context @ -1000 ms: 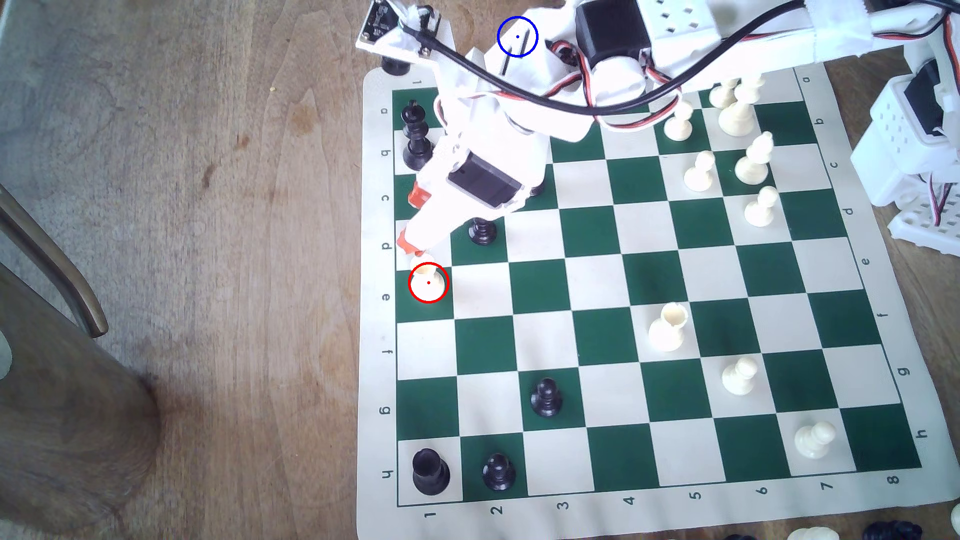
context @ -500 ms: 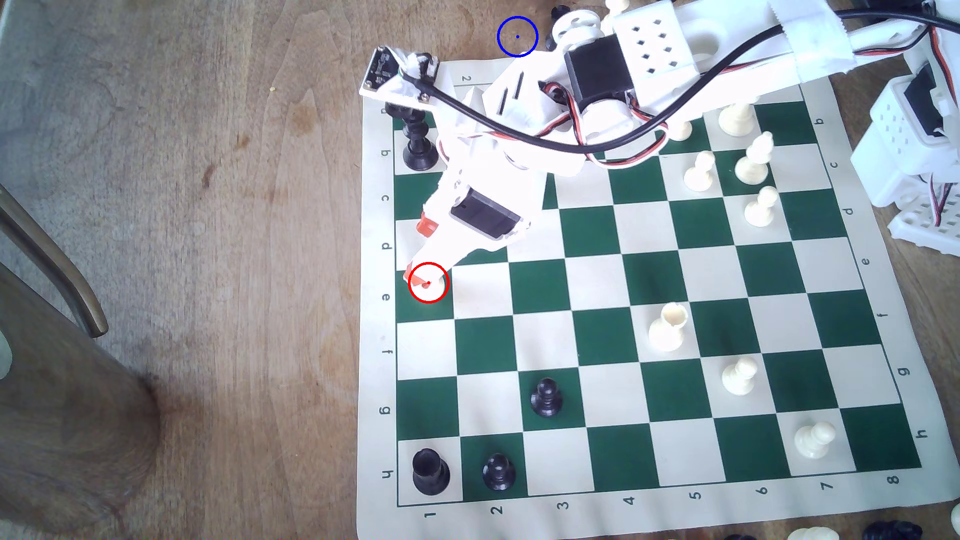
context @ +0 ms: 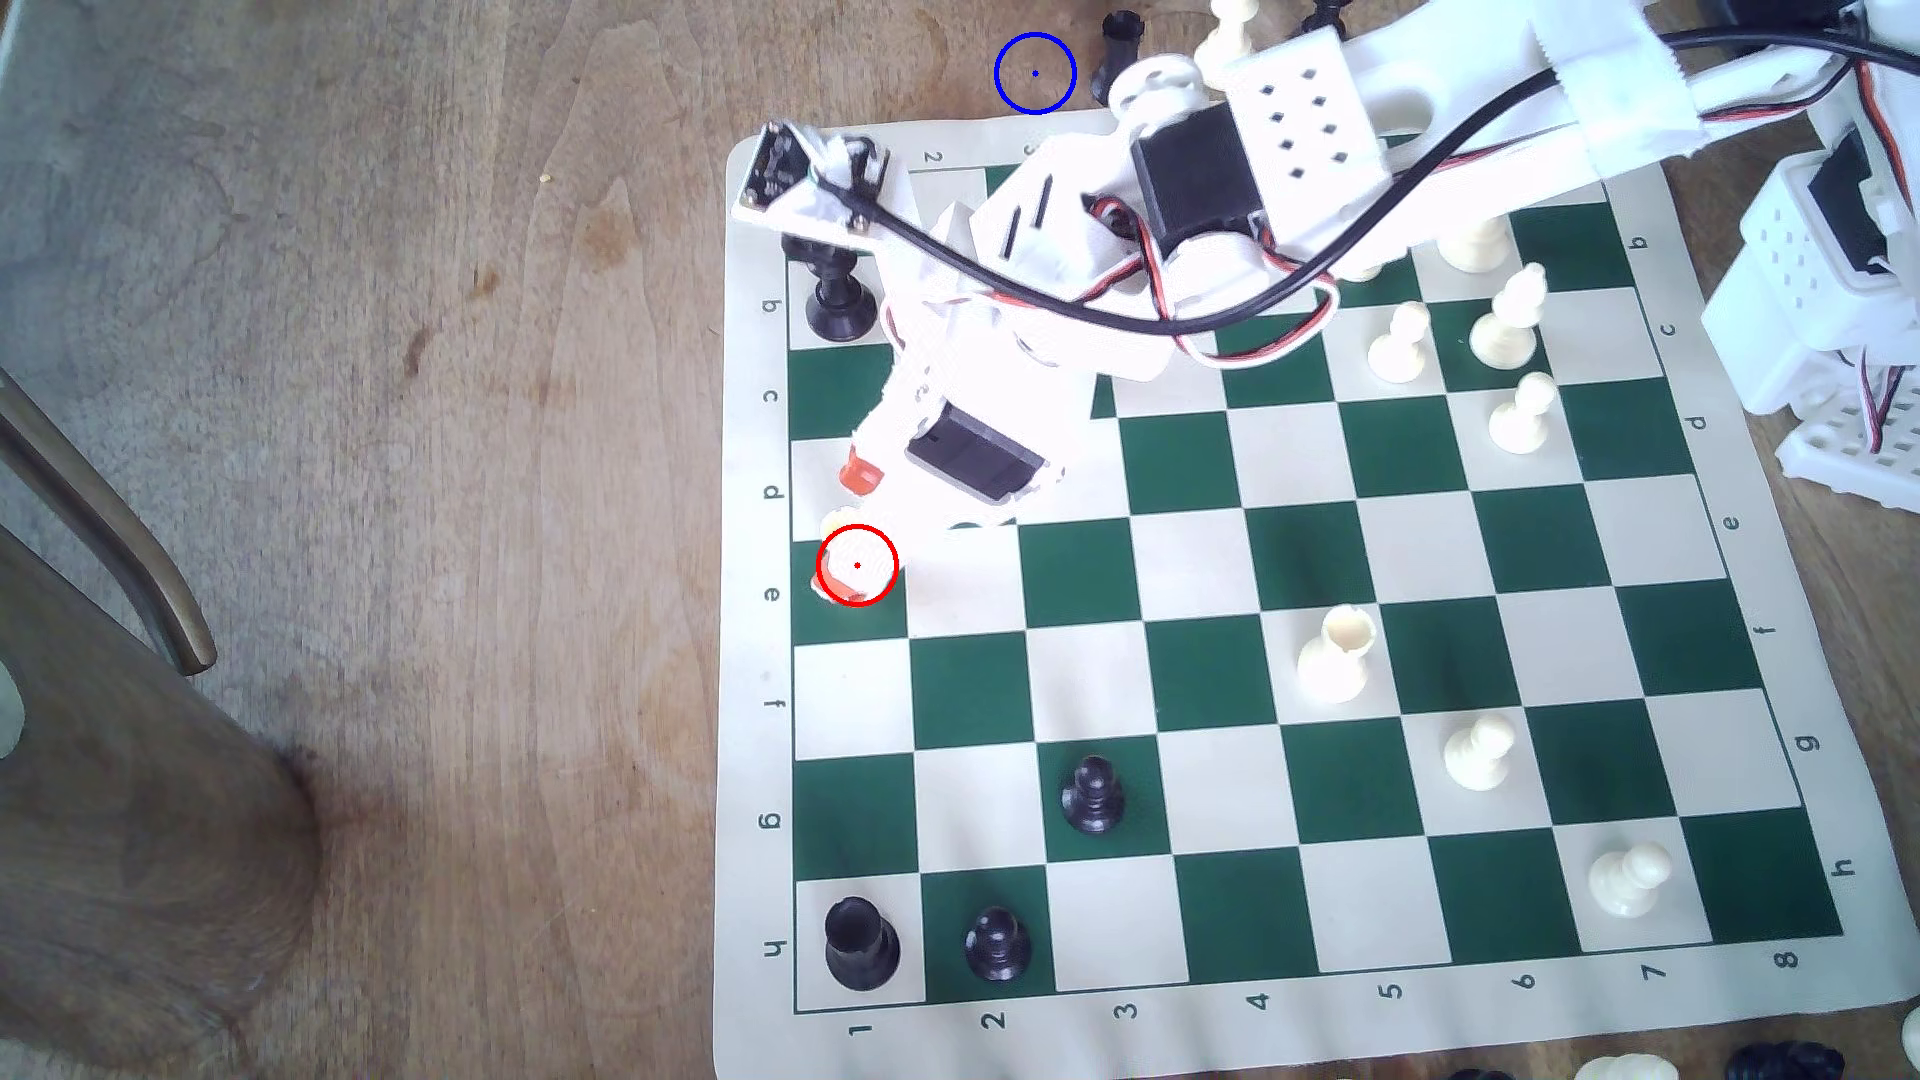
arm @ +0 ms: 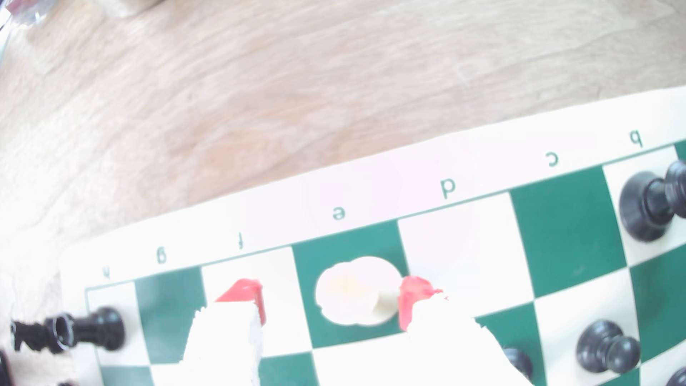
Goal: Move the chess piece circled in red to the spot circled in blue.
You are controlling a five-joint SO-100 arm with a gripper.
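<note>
Rook, cream-white and upright on the green e1 square of the chessboard, sits between the gripper's spread red-tipped fingers, one fingertip just beside it.

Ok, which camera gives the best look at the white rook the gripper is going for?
The wrist view: the white rook sits unobstructed on its green square between the open red fingertips. In the exterior view the rook is mostly covered by the gripper and red ring.
</note>
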